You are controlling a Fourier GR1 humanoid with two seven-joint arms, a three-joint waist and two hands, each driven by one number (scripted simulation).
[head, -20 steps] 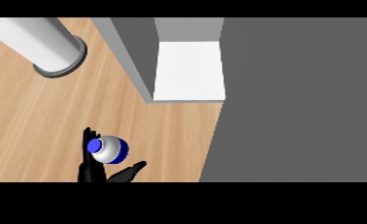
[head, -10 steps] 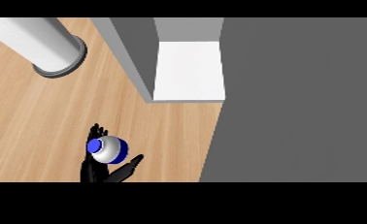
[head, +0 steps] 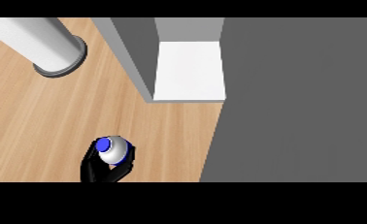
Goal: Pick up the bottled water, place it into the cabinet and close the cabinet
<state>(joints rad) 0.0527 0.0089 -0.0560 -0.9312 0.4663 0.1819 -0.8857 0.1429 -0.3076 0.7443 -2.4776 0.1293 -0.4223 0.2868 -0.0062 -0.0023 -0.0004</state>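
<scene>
Black hand [head: 100, 171] at the lower left of the head view, coming in from the bottom edge. Which arm it belongs to cannot be told, since no forearm shows. Fingers curled round the bottled water [head: 113, 151], one finger up its left side, thumb on the right, pinching the bottle between them. Bottle seen from above: blue cap towards upper left, white body below it, tilted a little. It sits over the wooden counter [head: 57, 116], near the bottom edge, well apart from the cabinet.

Cabinet [head: 188, 29] up and to the right of the hand, open, white shelf [head: 191, 71] showing inside. Grey side wall on the left side of the opening, running down to the shelf's front left corner. Big dark grey surface [head: 294, 102] fills the right half. White cylinder with grey base ring [head: 50, 48] at the top left of the counter.
</scene>
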